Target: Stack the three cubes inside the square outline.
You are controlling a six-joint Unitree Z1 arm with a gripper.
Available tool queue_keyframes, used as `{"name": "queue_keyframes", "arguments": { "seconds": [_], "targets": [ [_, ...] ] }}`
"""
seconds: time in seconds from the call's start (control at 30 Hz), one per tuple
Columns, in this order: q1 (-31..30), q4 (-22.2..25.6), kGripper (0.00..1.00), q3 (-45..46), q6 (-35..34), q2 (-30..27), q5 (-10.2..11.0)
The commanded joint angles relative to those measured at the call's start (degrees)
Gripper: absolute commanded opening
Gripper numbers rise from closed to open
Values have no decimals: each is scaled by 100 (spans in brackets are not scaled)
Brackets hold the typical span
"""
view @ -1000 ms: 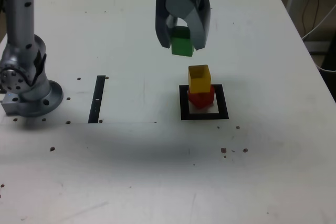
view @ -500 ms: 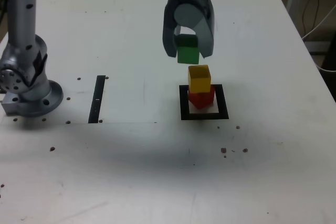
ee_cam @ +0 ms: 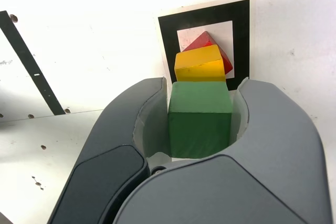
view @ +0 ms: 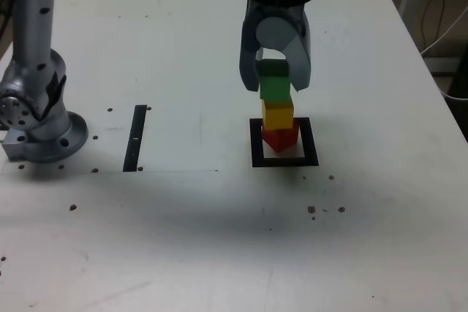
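The red cube (view: 279, 137) (ee_cam: 211, 45) sits inside the square outline (view: 284, 143) (ee_cam: 240, 30), turned cornerwise. On top of it rests the yellow cube (view: 278, 115) (ee_cam: 199, 64). My gripper (view: 276, 85) (ee_cam: 199, 121) is shut on the green cube (view: 275, 83) (ee_cam: 199, 116), which hangs directly over the yellow cube; in the exterior view its underside looks level with the yellow cube's top, and I cannot tell whether they touch.
A thin black strip (view: 136, 137) (ee_cam: 29, 64) lies on the white table (view: 219, 224) at the exterior view's left of the outline. The arm's grey base (view: 36, 118) stands at the table's left edge. Small dark specks dot the surface.
My gripper has come down and toward the exterior view's right with the green cube, from above and behind the stack to directly over the yellow cube.
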Motion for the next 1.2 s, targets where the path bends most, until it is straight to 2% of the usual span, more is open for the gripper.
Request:
{"name": "queue_keyframes", "arguments": {
  "seconds": [0.0,0.37,0.53,0.87,1.1,1.17],
  "targets": [
    [-11,-11,20,37,-3,19,-16],
    [-8,-35,34,80,-1,107,-74],
    [-5,-66,44,76,29,147,-115],
    [50,-106,61,120,107,234,-11],
    [50,-175,71,165,156,222,-28],
    [50,-201,77,162,169,221,-34]
  ]
}}
